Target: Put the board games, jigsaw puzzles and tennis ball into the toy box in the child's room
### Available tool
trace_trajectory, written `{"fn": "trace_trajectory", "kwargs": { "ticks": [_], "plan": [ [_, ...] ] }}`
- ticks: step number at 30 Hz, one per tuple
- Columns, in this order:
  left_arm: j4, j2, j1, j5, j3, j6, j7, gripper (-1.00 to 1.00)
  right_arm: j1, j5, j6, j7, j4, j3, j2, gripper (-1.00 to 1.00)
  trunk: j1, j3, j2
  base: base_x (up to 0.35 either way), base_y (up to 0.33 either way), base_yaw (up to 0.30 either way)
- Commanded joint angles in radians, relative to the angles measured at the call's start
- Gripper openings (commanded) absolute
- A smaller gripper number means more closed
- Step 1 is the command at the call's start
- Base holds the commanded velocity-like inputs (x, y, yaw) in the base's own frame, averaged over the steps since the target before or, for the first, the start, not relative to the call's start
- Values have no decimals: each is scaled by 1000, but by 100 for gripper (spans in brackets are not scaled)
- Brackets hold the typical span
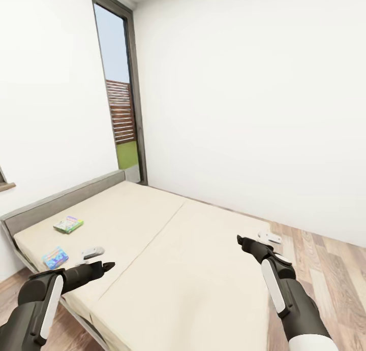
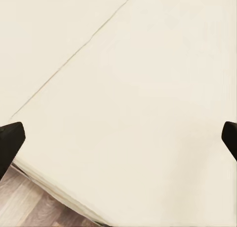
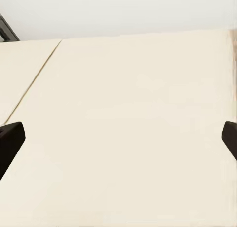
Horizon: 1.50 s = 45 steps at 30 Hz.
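Our left hand (image 1: pixel 104 266) hangs over the near edge of the bed (image 1: pixel 168 239), its fingers spread apart and holding nothing; in the left wrist view the two dark fingertips (image 2: pixel 10 140) stand wide at either side over bare cream mattress. Our right hand (image 1: pixel 243 241) is also spread and empty, poised above the other mattress half, beside the bed's far corner.

Two board games lie on the bed, both near its grey headboard (image 1: pixel 61 201): the blue one (image 1: pixel 55 257) just beyond our left hand, the pale green one (image 1: pixel 68 224) a little farther toward the headboard. Neither is touched.

We judge the bed's share of the task not yet begun: both boxes remain to be lifted and carried to the toy box.

The boxes are thin, flat rectangles with busy printed covers. The mattress looks matte and smooth, split by one straight seam. The floor (image 1: pixel 325 269) beside the bed is wood plank, and the walls plain white.
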Motion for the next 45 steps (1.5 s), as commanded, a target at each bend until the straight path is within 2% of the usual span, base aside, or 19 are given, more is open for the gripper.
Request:
{"fn": "trace_trajectory", "kwargs": {
  "ticks": [1, 27, 38, 45],
  "plan": [
    [-1, 0, -1, 3, 1, 6, -2, 100, -1, -10, 4, -7, -1, -1, 1, 100, 0, -1, -1, 0, 1, -276],
    [-1, 0, -1, 2, 1, 6, -2, 100, -1, -11, 4, -7, -2, -2, 0, 100, 0, 11, -1, 5, 112, -276],
    [-1, 0, -1, 2, 2, 6, -2, 100, -1, -9, 1, -6, -3, 1, 0, 100, 0, 17, -1, 6, 21, -274],
    [-1, 0, -1, 2, 2, 6, -2, 100, -1, -9, 1, -6, -3, 1, 0, 100, 0, 18, -1, 0, 167, -85]
  ]
}}
